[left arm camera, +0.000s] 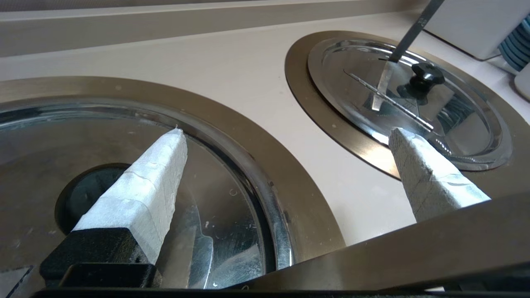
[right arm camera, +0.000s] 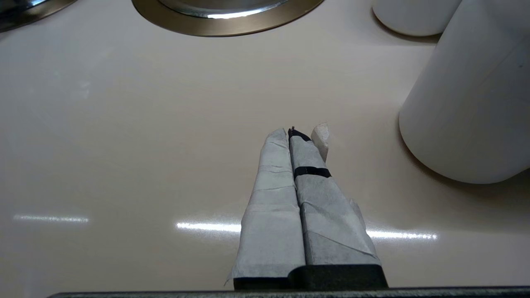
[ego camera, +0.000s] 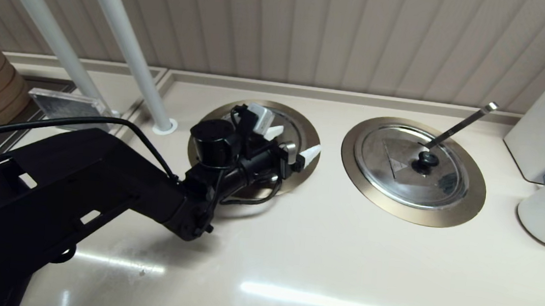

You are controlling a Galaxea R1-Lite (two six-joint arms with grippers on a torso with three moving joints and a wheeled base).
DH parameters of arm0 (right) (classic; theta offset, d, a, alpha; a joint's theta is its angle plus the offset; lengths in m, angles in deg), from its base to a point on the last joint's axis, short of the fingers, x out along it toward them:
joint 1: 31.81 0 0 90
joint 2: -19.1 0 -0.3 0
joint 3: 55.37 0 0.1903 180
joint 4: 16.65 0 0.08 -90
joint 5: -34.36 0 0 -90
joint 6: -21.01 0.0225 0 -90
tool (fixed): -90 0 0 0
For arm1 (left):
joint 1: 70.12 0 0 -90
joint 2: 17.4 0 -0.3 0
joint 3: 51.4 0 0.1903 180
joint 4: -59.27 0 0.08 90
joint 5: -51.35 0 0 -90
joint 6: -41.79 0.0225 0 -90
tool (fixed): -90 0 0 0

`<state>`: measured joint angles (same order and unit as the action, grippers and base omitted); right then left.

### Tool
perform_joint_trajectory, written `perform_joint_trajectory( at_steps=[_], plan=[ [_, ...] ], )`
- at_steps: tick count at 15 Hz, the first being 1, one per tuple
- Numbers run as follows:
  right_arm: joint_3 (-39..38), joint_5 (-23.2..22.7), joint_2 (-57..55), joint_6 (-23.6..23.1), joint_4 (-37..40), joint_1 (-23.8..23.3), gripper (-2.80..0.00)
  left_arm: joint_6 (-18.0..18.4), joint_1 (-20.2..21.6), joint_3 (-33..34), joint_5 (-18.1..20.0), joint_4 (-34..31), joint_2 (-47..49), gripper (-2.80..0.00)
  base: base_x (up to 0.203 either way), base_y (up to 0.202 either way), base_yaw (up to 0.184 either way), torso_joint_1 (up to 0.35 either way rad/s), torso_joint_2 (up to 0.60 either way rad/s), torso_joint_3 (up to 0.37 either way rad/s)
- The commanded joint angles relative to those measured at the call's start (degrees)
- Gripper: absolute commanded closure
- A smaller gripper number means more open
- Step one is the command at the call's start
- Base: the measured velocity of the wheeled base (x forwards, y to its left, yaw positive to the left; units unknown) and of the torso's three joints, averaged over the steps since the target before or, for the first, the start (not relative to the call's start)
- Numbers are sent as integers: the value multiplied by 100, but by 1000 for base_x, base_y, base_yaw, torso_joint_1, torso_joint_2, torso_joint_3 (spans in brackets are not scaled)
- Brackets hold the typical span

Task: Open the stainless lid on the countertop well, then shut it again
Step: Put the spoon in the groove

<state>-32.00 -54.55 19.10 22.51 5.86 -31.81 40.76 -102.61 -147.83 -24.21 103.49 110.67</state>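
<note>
The left gripper (ego camera: 293, 142), fingers apart, hovers over the round shiny steel lid (left arm camera: 215, 231), seemingly closed on the bronze-rimmed countertop well (ego camera: 304, 126) at frame centre. Next: move right, toward the other lid. The right gripper (right arm camera: 296, 134) idles, fingers together.

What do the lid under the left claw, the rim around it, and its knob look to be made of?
The stainless lid looks like polished steel: it mirrors the open left claw above it. The countertop well's rim looks like brushed bronze-toned metal with a dull sheen. The knob is matte black, perhaps plastic.
</note>
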Motion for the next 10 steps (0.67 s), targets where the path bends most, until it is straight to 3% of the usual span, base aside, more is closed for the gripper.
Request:
perform_joint_trajectory(
  at_steps=[1,10],
  plan=[
    [-26,5,0,-1,-3,0,0,-3,-24,-327,7,-92,100,-280,0,0,0,0,0,0],
    [-26,5,0,-1,-3,0,0,-3,-197,-1637,-134,-942,640,-280,0,0,0,0,0,0]
  ],
)
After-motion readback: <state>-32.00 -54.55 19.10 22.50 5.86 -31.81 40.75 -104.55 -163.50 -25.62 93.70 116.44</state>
